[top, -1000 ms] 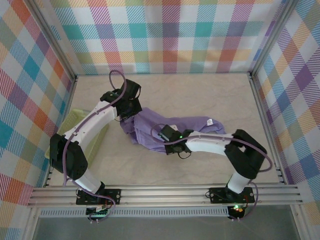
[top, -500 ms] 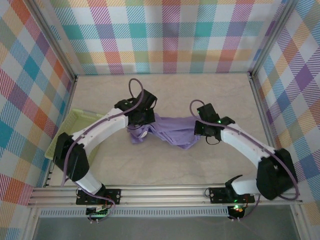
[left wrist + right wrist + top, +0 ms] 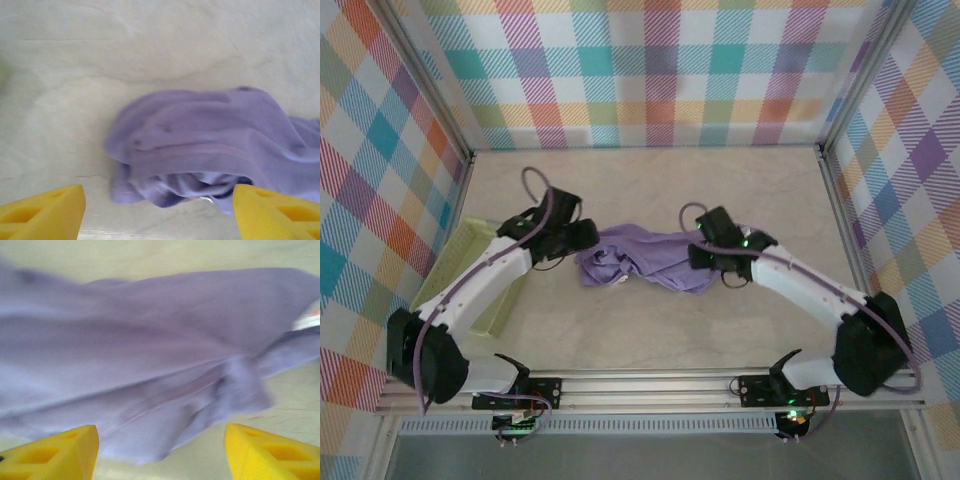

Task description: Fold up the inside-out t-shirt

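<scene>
The inside-out t-shirt lies bunched in a wrinkled lavender heap at the middle of the table. My left gripper sits just off its left end, open. In the left wrist view its yellow fingers stand wide apart with bare table between them, and the t-shirt lies just beyond. My right gripper is at the heap's right end, open. In the right wrist view the t-shirt lies close in front of the spread fingers, and a white label shows at its right edge.
A light green tray lies at the left edge of the table, partly under my left arm. Plaid walls close the table on three sides. Beige tabletop stretches behind the heap, and more of it lies in front.
Both grippers have opened and let go of the t-shirt, which has dropped into a heap. The left arm has drawn back to the left; the right gripper has shifted to the right.
</scene>
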